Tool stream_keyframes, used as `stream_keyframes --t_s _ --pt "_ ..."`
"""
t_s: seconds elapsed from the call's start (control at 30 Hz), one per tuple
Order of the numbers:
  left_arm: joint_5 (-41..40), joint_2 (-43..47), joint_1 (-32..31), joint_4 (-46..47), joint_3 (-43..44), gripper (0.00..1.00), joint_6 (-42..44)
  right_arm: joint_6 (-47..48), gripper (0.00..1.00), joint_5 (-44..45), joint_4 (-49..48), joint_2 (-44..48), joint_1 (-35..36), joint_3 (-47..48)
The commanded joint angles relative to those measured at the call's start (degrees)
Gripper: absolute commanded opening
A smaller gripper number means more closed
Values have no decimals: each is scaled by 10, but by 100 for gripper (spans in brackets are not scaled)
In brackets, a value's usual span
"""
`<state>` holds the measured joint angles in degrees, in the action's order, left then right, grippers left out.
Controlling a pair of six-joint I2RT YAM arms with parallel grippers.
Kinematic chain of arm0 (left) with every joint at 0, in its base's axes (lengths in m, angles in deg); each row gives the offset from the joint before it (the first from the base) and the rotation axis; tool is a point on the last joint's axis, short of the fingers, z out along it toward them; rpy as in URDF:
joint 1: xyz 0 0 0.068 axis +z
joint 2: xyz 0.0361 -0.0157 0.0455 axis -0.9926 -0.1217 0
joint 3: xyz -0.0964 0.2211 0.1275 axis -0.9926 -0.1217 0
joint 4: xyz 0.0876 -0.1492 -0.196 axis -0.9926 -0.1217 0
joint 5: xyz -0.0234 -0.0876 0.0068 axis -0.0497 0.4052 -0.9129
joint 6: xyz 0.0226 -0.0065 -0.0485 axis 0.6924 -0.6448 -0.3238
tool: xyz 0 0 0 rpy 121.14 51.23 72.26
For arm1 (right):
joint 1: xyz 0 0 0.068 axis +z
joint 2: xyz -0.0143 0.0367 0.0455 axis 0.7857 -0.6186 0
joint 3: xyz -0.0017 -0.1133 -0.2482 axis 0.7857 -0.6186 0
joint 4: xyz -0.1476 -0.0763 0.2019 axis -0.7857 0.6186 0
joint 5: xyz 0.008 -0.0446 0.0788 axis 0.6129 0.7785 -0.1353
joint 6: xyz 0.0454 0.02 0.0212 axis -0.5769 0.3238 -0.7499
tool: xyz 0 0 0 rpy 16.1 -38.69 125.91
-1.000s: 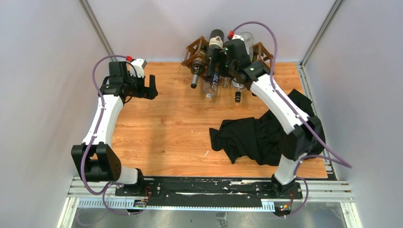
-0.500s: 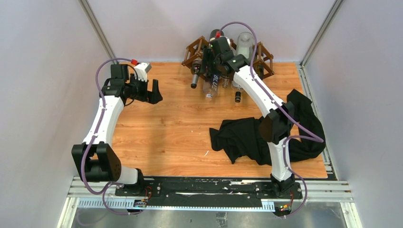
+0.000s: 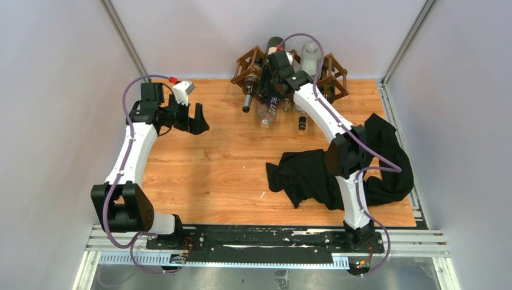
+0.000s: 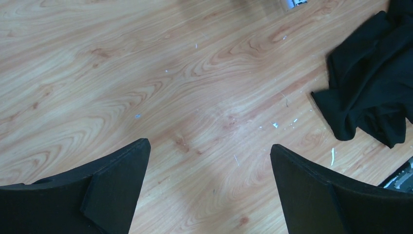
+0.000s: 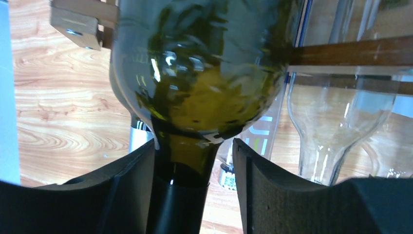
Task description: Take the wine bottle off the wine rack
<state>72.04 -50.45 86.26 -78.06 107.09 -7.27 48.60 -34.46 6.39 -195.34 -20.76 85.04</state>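
Observation:
The dark brown lattice wine rack stands at the back edge of the table and holds several bottles. A dark green wine bottle lies in an upper cell, with its neck pointing towards the table front. In the right wrist view its shoulder and neck fill the middle. My right gripper straddles that neck, its left finger against the glass and its right finger a little apart; from above it sits at the rack front. My left gripper is open and empty over bare wood, left of the rack.
A clear bottle with a blue-lettered label and other clear bottles lie in neighbouring cells, their necks sticking out forward. A black cloth lies crumpled on the right of the table and also shows in the left wrist view. Grey walls close in on three sides.
My right gripper has moved left along the rack front, from the clear bottles to the dark green bottle's neck. My left gripper has shifted slightly right.

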Motion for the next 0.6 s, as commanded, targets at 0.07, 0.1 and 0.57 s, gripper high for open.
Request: stream_keyframes --t_s 0.07,0.1,0.57 --pt "15 10 -7 -8 -8 100 9 -27 55 -13 -29 4 -12 0" --pt "14 11 -9 -8 -8 100 8 -29 55 -15 -33 7 -13 -4" --pt "-6 46 -27 -7 -9 100 8 -41 0 -46 -64 74 -23 -62"
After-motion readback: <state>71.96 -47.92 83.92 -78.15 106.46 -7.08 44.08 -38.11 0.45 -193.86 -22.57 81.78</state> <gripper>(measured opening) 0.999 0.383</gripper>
